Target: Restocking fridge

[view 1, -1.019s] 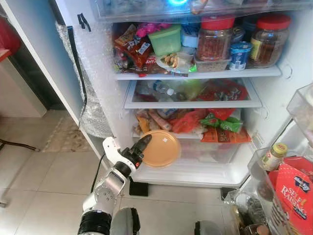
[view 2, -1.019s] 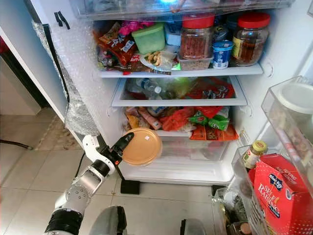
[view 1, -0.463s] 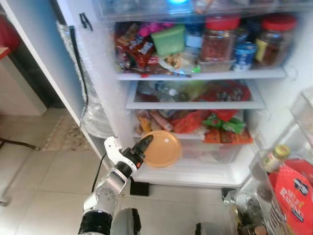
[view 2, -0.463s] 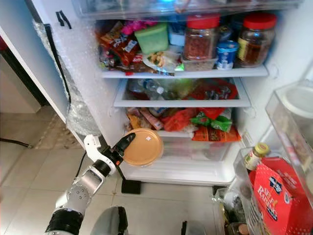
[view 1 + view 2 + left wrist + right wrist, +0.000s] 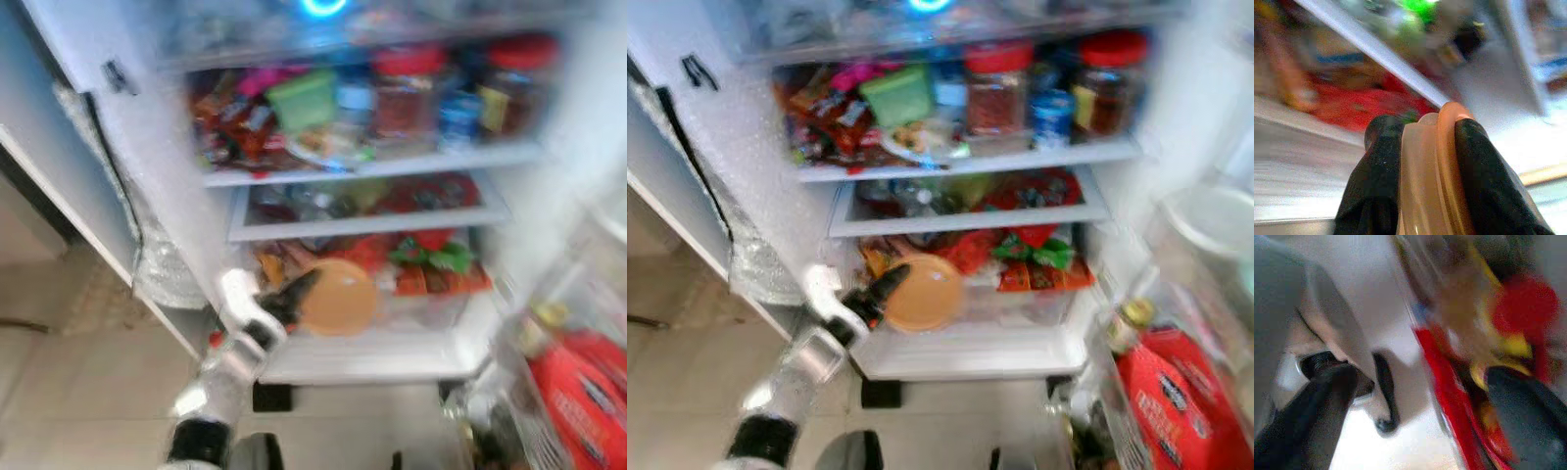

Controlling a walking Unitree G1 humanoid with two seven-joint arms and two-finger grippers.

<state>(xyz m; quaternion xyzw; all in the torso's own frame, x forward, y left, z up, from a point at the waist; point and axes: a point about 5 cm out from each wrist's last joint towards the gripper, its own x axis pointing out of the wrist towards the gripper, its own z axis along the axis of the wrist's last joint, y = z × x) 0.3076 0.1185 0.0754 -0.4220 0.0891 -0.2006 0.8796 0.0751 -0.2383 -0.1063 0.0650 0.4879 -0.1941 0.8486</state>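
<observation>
- Left hand (image 5: 294, 297), centre of the blurred frame, grips the orange lidded container (image 5: 338, 297) before the fridge's lowest shelf (image 5: 392, 348).
- Right hand (image 5: 1420, 396): fingers spread apart, near red packaging (image 5: 1449, 377).

Near the centre of the blurred frame, the left gripper (image 5: 890, 287) is gripping a round orange lid (image 5: 924, 292) before the open fridge's (image 5: 960, 162) crowded shelves.

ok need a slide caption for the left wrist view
Left gripper clamping the rim of a round orange plastic container edge-on, with blurred open fridge shelves behind.
</observation>
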